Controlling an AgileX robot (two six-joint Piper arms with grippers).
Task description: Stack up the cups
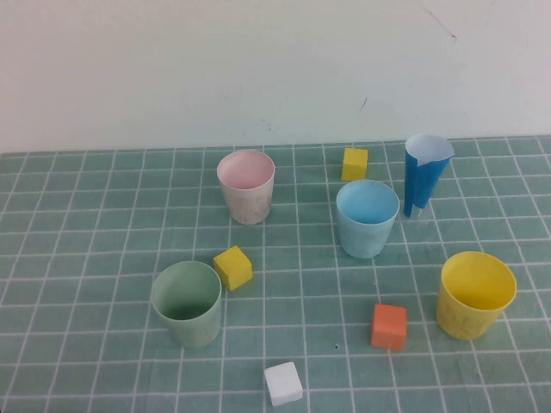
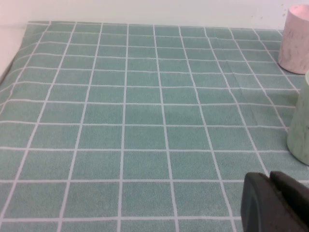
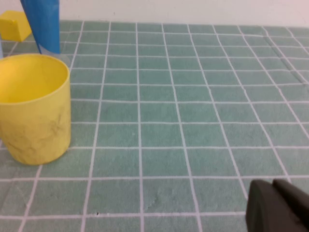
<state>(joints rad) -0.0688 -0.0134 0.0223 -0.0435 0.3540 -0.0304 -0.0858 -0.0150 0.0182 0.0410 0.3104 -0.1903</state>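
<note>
No stacking done: pink cup (image 1: 246,185), green cup (image 1: 187,302), blue cup (image 1: 368,218), yellow cup (image 1: 474,293) separate on desk (image 1: 86,258). Left gripper (image 2: 276,203), right gripper (image 3: 279,207): closed, empty, high over desk.

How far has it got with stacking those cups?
Nothing is stacked: pink cup, green cup, blue cup and yellow cup stand apart. Nothing is in hand; left gripper and right gripper are shut, empty, off to their sides. All stacking remains.
</note>
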